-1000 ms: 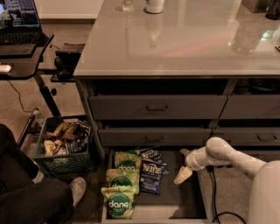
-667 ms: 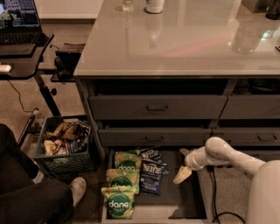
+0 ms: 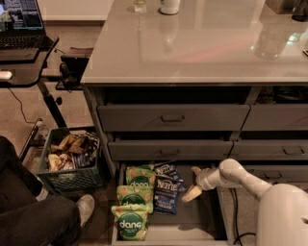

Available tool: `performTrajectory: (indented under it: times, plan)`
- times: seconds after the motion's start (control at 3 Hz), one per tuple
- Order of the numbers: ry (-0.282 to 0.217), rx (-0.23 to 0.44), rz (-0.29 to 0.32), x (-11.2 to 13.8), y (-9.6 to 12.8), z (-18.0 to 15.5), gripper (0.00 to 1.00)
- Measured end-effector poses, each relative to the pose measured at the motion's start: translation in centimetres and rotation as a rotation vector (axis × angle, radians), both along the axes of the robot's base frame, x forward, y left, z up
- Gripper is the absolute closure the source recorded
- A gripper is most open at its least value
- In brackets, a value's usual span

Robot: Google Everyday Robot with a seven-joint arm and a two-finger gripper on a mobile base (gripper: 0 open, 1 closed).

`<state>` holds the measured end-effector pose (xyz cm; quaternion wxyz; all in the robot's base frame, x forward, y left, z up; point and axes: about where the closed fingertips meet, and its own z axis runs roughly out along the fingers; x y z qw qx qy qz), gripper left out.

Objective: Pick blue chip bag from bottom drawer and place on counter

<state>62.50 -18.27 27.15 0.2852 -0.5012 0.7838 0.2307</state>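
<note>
Bottom drawer (image 3: 197, 222) is pulled out from the base of the cabinet, its floor open to view.

- Blue chip bag (image 3: 166, 194) lies flat on the drawer floor, left of centre, white lettering facing up. Its left edge touches the green bags.
- A 2nd navy bag (image 3: 166, 169) lies just behind it, toward the back of the drawer and partly under the drawer front above.
- 3 green "dang" bags (image 3: 131, 222) form a column along the drawer's left side and overlap one another front to back.

Gripper (image 3: 193, 182) is down inside the drawer, just right of the blue chip bag and near its right edge. Contact with the bag cannot be confirmed. Its 2 pale fingers (image 3: 191, 193) are spread apart with nothing between them. The white arm (image 3: 243, 177) reaches in from the lower right.

Counter (image 3: 192, 53) tops the cabinet. It is glossy, and a white cup (image 3: 169, 6) stands at its far edge.

On the left, a laptop (image 3: 21, 19) sits on a black desk (image 3: 24, 57). A dark crate (image 3: 71, 161) of snack packets stands on the floor beside the cabinet. A person's leg and shoe (image 3: 85, 207) show at the lower left.
</note>
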Motion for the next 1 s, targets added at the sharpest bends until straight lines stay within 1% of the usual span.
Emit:
performTrajectory:
  times: [0.33,0.67,1.0]
  plan:
    - [0.000,0.000,0.000,0.0,0.0,0.0,0.00]
    - [0.027,0.040,0.010,0.3,1.6,-2.1,0.00]
    - [0.062,0.097,0.036,1.0,4.1,-5.0,0.00]
